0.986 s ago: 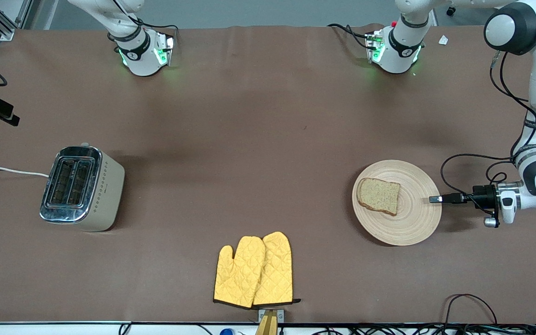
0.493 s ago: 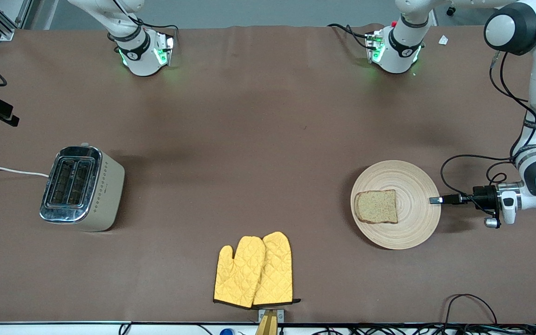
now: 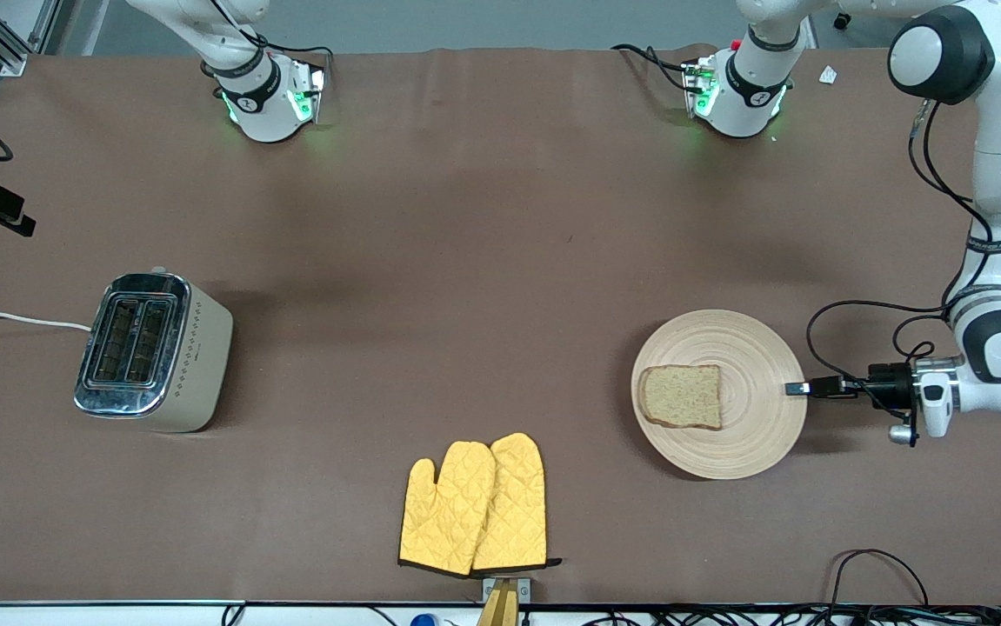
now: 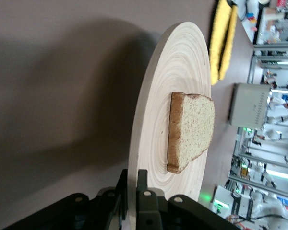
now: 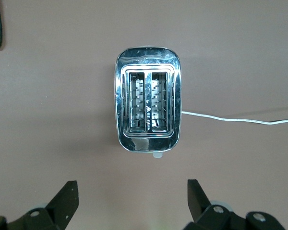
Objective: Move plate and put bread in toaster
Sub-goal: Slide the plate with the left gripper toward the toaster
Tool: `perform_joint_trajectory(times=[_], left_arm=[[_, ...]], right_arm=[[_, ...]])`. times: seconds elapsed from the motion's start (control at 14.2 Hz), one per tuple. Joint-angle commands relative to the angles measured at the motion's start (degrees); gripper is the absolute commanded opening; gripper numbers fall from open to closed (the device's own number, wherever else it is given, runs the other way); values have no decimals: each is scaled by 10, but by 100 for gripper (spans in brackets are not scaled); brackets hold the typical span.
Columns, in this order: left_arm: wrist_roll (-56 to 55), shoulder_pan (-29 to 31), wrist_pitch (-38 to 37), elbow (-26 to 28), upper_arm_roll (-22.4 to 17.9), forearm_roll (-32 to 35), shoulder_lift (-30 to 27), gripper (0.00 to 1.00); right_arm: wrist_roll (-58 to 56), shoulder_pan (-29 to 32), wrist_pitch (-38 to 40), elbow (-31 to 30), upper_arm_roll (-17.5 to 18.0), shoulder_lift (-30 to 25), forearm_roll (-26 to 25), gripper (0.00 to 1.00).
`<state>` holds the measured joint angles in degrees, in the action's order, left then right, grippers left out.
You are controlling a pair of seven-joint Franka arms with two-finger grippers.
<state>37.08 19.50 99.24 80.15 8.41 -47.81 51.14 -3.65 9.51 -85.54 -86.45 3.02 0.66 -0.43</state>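
Note:
The pale wooden plate lies toward the left arm's end of the table with the bread flat on it. My left gripper is shut on the plate's rim at the side toward the left arm's end. In the left wrist view both fingers clamp the plate edge at the left gripper, with the bread just past them. The toaster stands toward the right arm's end, slots up. My right gripper hangs open and holds nothing above the table beside the toaster; it is partly in the front view.
A pair of yellow oven mitts lies near the front edge at mid-table. The toaster's white cord runs off the table's end. Brown cloth lies bare between plate and toaster.
The left gripper finished shutting on the rim and has moved the plate toward the right arm's end and slightly nearer the front camera. The bread slid and turned on the plate. The right arm stayed still.

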Motion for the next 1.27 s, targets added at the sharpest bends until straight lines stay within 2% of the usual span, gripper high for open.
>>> perform_joint_trajectory(times=[0.0,0.14,0.42,0.77,0.99,1.2], left_arm=[[4,2,-6,-2,55,-1,-7,2],[-3,-16,21,1,88,-6,-6,2],[-3,-84,76,4,95,-13,-4,2],[-28,-201,172,23,96,-86,2,2],[-32,-265,223,22,95,-156,17,2],[-43,-318,286,20,94,-192,35,2]], right_arm=[[9,8,5,-4,7,-8,-7,100],[9,10,5,-5,7,-8,-7,100],[8,11,6,-5,5,-8,-6,100],[8,11,5,-6,5,-8,-6,100],[8,11,4,-6,5,-8,-6,100],[7,12,-1,-6,5,-8,-6,100]])
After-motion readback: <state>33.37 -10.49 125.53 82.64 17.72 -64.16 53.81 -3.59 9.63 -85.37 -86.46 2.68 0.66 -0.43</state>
